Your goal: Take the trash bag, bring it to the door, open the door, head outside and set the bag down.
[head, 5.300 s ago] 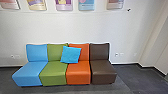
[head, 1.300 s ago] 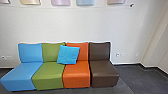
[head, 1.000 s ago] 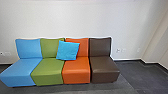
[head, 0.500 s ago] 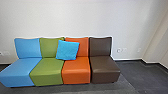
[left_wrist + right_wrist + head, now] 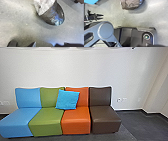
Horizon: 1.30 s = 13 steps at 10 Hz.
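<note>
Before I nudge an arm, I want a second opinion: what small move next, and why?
I would probably ease the left gripper toward the trash bag, fingers apart. The bag rests on the floor, with bare floor between it and that gripper, whose fingers stand open with nothing between them.

I'm getting soft, bright light on the wall [image 5: 75, 69] at my twelve o'clock, duller toward two, and a faint sheen on the brown seat [image 5: 105, 114]. The wide lens stretches the blue seat [image 5: 17, 119] toward eight. My left wrist view shows blue-white glare on the trash bag [image 5: 50, 16]; my right, its soft shadow on the pale floor [image 5: 154, 17].
</note>
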Tool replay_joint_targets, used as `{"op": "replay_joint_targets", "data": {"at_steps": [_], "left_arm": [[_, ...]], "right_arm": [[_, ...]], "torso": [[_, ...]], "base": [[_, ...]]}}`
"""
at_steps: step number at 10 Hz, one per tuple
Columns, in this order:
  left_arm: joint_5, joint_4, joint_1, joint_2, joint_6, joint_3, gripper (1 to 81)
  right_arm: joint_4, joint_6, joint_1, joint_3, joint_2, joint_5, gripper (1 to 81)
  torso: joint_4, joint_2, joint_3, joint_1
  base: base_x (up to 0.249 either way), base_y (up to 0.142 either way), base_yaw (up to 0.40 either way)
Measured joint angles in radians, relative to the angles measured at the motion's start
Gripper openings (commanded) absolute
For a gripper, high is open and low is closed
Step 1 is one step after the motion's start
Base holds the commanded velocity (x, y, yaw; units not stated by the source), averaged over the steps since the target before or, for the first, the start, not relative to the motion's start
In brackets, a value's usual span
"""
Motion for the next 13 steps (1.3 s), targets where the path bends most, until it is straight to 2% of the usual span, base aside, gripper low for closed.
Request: {"op": "replay_joint_targets", "data": {"at_steps": [2,4,10,13], "left_arm": [[0.04,-0.014,-0.01,-0.023,0.0,0.027,81.1],[0.048,-0.021,-0.046,-0.045,-0.001,0.053,81.1],[0.118,-0.026,-0.143,-0.055,-0.003,0.064,81.1],[0.126,-0.027,-0.185,-0.055,-0.003,0.064,81.1]], "right_arm": [[0.001,0.0,0.013,0.013,-0.016,-0.005,81.1],[0.005,0.001,0.024,0.037,-0.037,-0.005,81.1],[0.011,0.004,0.074,0.095,-0.092,-0.013,81.1],[0.016,0.006,0.106,0.116,-0.112,-0.02,81.1]], "torso": [[0.0,-0.068,0.0,0.042],[0.0,-0.132,-0.016,0.082],[0.0,-0.328,-0.201,0.207],[0.0,-0.425,-0.291,0.268]], "base": [[0.0,0.0,0.0],[0.0,0.0,0.0],[0.0,0.0,0.0],[0.0,0.0,0.0]]}}
